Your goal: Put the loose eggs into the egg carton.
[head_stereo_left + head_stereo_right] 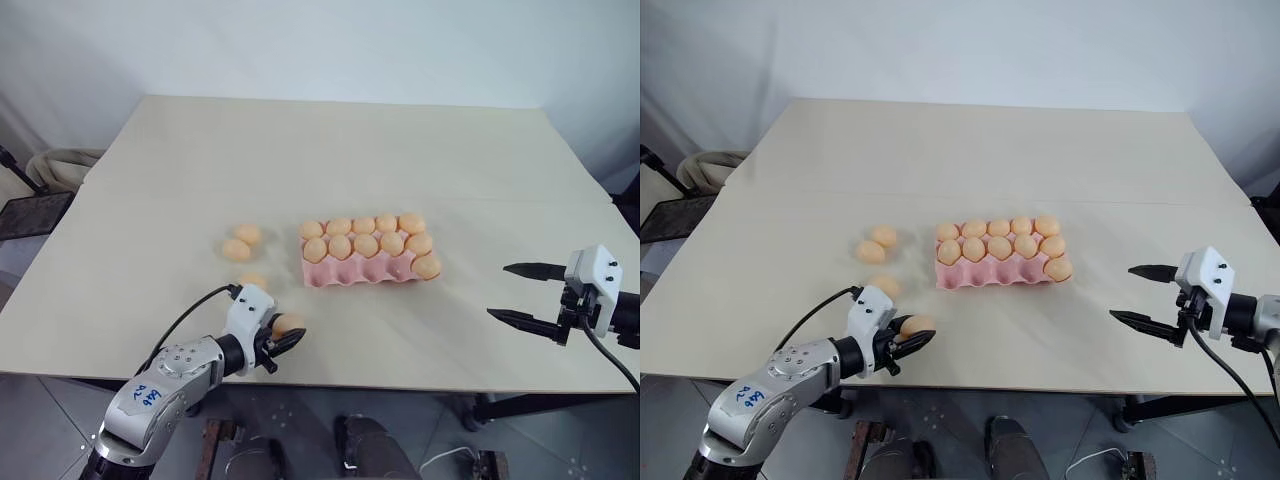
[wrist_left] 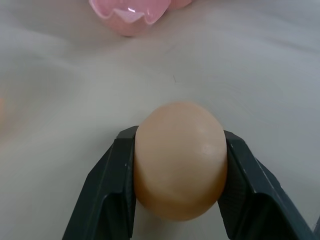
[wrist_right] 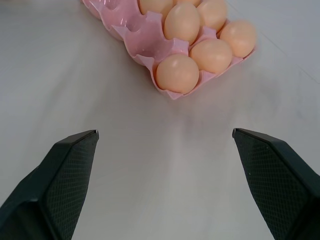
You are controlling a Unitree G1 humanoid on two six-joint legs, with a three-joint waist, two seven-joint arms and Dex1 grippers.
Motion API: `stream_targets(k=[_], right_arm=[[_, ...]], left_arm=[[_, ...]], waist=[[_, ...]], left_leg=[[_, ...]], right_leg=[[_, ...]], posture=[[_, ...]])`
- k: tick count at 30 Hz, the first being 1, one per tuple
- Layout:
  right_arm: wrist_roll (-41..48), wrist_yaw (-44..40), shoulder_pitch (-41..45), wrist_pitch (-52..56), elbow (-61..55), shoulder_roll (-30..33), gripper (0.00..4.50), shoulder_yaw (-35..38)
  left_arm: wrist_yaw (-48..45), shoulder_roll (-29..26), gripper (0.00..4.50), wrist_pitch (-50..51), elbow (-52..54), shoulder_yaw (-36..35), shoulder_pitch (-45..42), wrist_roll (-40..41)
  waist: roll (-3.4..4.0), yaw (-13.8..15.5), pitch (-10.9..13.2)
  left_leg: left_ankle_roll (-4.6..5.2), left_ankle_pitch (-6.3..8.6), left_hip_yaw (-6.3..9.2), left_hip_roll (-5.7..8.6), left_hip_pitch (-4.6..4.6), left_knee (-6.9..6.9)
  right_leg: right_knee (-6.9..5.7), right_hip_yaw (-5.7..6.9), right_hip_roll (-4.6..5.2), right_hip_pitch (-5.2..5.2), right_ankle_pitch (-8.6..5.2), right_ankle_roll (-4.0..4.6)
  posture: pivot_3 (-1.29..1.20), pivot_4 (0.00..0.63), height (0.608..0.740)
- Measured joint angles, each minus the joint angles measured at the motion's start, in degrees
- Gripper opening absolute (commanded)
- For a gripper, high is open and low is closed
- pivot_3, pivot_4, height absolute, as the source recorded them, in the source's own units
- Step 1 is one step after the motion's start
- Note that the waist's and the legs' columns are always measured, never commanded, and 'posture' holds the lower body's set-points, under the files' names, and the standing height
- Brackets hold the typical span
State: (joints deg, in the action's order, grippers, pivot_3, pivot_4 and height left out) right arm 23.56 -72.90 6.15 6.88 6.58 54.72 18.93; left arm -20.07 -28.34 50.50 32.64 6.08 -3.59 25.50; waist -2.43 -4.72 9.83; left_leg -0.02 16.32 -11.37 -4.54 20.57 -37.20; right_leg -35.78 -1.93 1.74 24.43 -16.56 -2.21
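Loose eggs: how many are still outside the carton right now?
4. Two loose eggs lie together left of the egg carton, one sits nearer the left claw, partly hidden, and one is gripped in it.

We see pale orange-tan, matte eggs throughout: those seated in the egg carton [image 1: 362, 270], two loose eggs [image 1: 242, 242] lying together on the table [image 1: 330, 150], another [image 1: 253, 282] just by the left arm, and the egg [image 2: 180, 160] between the left gripper [image 1: 285, 335] fingers, which looks plain and unmarked. The carton is a glossy pink. The tabletop is a uniform light cream-beige with no pattern. Both grippers have black fingers; on the right gripper [image 3: 165, 150] the fingers [image 3: 65, 180] carry a fine cross-hatched texture. The wrist housings are white, and the left forearm is silver-grey with blue handwritten marks on a white label.
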Motion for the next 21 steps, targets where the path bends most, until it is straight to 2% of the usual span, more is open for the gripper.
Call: stream_targets(k=[9,11,16,21], right_arm=[[1.22,1.11,-0.01,0.66,-2.85,-0.04,4.5,0.13],[2.38,1.14,0.03,0.71,-4.95,-0.46,4.5,0.16],[4.17,1.69,-0.01,0.72,-7.2,-1.09,4.5,0.76],[6.62,4.61,-3.04,0.78,-11.62,-4.21,4.5,3.22]], left_arm=[[-7.0,3.89,1.74,-8.02,-3.12,-0.14,-12.47,1.1],[-8.96,5.07,1.74,-9.91,-5.77,1.13,-15.08,1.02],[-14.23,6.54,1.74,-14.32,-14.51,4.61,-21.08,-0.49],[-19.84,12.17,1.74,-22.84,-28.42,9.13,-31.15,-4.63]], waist=[[0.01,0.1,0.01],[0.02,0.12,0.01],[0.03,0.28,0.03],[0.04,1.14,0.04]], left_leg=[[-0.09,-0.04,-0.02,0.03,0.02,0.1],[-0.11,-0.03,-0.03,0.0,0.02,0.11],[-0.13,-0.03,-0.01,-0.01,0.05,0.1],[-0.05,0.0,0.01,0.05,0.14,0.1]], right_leg=[[0.08,0.01,-0.02,-0.02,0.04,-0.08],[0.09,0.02,-0.06,-0.01,0.23,-0.42],[0.1,0.04,-0.08,0.01,0.31,-0.56],[0.25,0.01,-0.04,0.02,0.28,-0.51]], posture=[[0.0,0.15,0.74],[0.0,0.15,0.74],[0.0,0.15,0.74],[0.0,0.15,0.74]])
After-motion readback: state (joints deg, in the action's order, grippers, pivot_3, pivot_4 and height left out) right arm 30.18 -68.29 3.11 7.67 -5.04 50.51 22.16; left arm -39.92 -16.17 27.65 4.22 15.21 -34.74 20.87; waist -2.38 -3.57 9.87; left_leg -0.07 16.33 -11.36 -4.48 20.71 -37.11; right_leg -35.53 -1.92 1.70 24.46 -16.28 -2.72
